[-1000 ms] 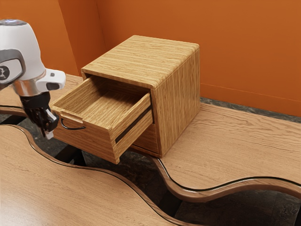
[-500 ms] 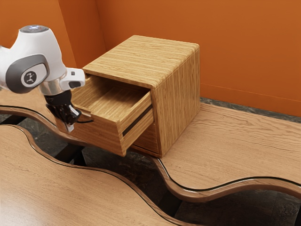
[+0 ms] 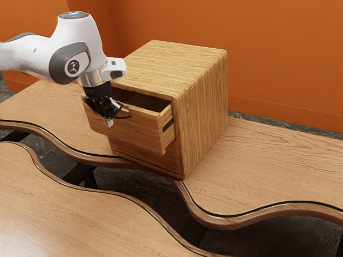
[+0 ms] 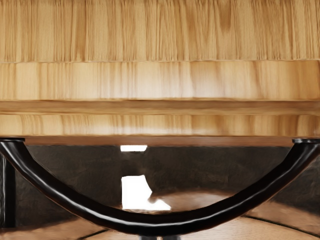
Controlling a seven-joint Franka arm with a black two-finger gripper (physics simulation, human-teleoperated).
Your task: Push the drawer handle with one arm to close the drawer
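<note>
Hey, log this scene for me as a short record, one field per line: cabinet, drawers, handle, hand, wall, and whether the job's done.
Cabinet: wooden, upright on the table
Upper drawer: partly open
Lower drawer: looks shut
Handle: black, curved, on the upper drawer's front
Hand: at that front, by the handle; contact unclear
Wall: orange
Job done: no, upper drawer not closed

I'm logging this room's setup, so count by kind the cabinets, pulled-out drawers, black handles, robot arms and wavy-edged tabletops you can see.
Cabinets: 1
Pulled-out drawers: 1
Black handles: 1
Robot arms: 1
Wavy-edged tabletops: 2
Total: 6
</note>
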